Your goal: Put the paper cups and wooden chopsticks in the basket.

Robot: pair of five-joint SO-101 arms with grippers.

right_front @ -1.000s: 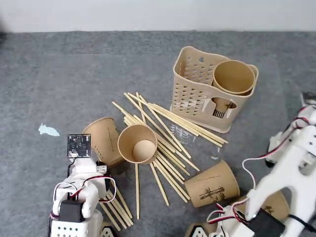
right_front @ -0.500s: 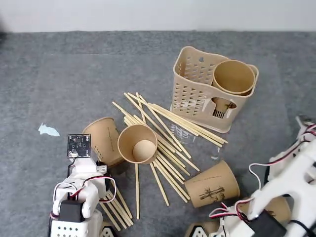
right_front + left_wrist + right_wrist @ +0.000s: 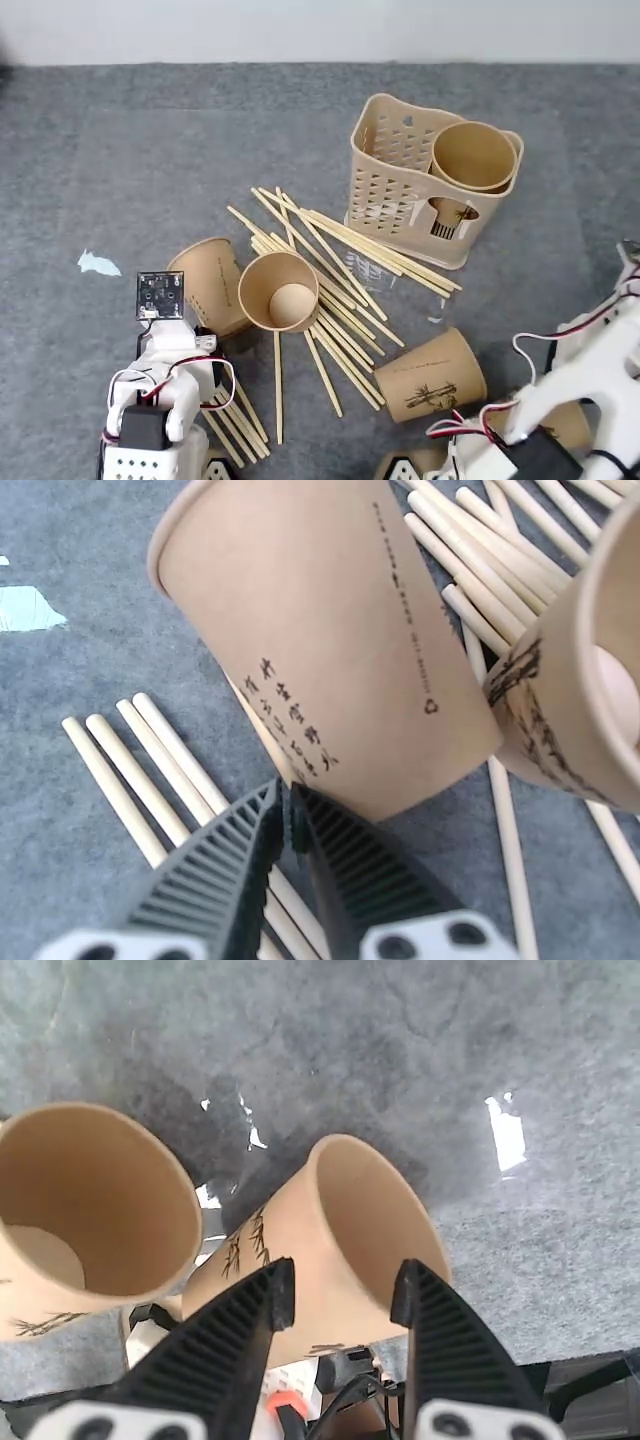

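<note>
The left gripper is seen closed on nothing, just beside a tipped cup and loose chopsticks. The right gripper is spread open, its fingers set astride another tipped cup. A third cup is stood in the basket.

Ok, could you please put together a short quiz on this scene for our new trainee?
1. How many cups does the basket hold?
2. True or false: the wooden chopsticks are already in the basket.
3. The open right gripper has its fingers on either side of what? A) a cup lying on its side B) a bundle of chopsticks C) the basket's rim

Key: 1) One paper cup. 2) False; they lie scattered on the table. 3) A.
</note>
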